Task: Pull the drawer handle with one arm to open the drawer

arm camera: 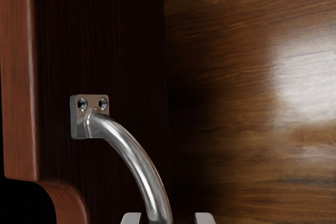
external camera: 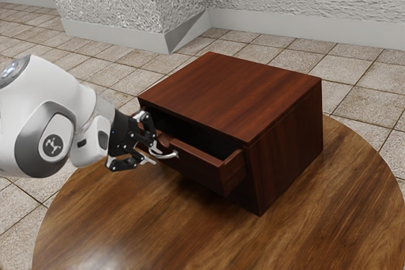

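Gripper at left of frame, fingers apart astride handle (gap beside it); drawer partly out.

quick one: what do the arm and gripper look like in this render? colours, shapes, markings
Arm: glossy white rounded shells with grey bands at the joints, and a round grey cap carrying a small white logo. Gripper: black, angular body with silvery metal trim. Fingertips: pale grey, flat-ended.
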### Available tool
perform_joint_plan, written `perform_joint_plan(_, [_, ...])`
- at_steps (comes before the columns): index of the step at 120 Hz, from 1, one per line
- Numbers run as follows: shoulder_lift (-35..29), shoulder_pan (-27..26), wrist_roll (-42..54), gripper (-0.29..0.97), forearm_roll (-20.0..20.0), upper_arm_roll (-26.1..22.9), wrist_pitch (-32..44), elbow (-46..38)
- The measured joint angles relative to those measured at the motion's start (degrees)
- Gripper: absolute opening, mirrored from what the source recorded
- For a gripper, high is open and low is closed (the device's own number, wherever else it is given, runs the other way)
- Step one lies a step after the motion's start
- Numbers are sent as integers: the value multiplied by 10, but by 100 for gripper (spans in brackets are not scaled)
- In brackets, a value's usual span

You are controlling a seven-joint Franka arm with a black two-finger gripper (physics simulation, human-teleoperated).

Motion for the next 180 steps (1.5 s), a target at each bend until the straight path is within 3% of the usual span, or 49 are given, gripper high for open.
perform_joint_plan(180, [-82, -8, 7, 2, -1, -1, -26, -63])
